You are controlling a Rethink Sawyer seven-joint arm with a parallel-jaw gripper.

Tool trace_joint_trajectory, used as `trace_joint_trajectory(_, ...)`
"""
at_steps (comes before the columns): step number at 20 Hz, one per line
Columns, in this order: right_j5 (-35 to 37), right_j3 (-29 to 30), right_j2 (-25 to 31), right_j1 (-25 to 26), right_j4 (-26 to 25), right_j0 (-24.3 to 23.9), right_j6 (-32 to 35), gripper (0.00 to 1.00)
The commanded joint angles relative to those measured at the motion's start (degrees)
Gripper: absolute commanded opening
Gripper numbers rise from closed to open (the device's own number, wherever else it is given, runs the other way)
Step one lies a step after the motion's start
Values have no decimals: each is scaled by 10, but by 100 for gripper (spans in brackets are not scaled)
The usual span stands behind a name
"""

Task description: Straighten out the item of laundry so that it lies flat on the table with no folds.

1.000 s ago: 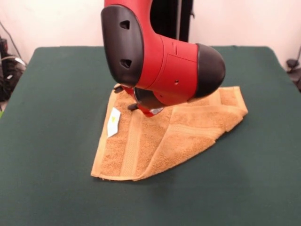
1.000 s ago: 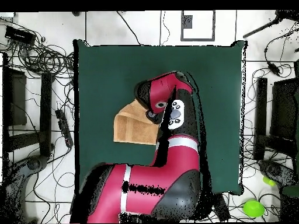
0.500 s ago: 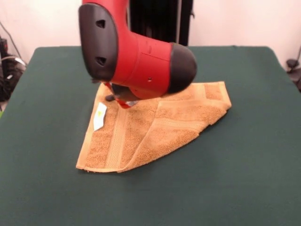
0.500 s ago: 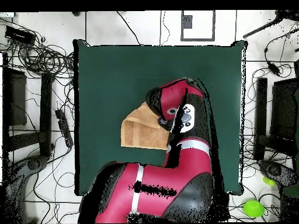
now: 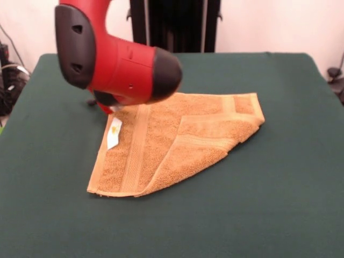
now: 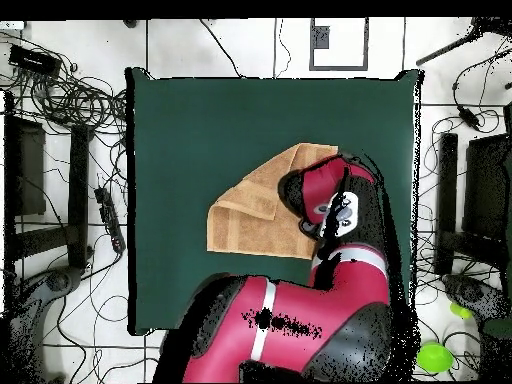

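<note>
The tan-orange towel (image 5: 177, 140) lies on the dark green table (image 5: 269, 209) near its middle. One corner is folded over diagonally, so the near right part lies doubled. A woven band runs along its left side, with the white care tag (image 5: 113, 133) beside it. My gripper (image 5: 103, 105) sits low at the towel's far left corner, mostly hidden under the red and black wrist (image 5: 107, 56). In the overhead view the towel (image 6: 255, 205) shows left of the arm (image 6: 330, 200), which hides the gripper and the towel's right edge.
The black pedestal (image 5: 172, 24) stands behind the table's far edge. In the overhead view cables (image 6: 70, 95) and dark equipment (image 6: 470, 200) lie on the floor around the table (image 6: 200, 120). A green ball (image 6: 434, 356) lies at the lower right.
The towel slid left in the front view with the arm, then stopped. The arm went on to the left and now uncovers most of the towel's far part.
</note>
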Motion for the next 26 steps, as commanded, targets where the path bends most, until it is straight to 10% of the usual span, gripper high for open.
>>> trace_joint_trajectory(1, -59, 88, 26, 13, -38, -7, -183, 100)
trace_joint_trajectory(7, 7, 123, 92, -96, 42, 14, -227, 100)
trace_joint_trajectory(14, 50, 161, 238, -183, 167, -80, -369, 100)
trace_joint_trajectory(26, 20, 162, 357, -110, 236, -221, -550, 100)
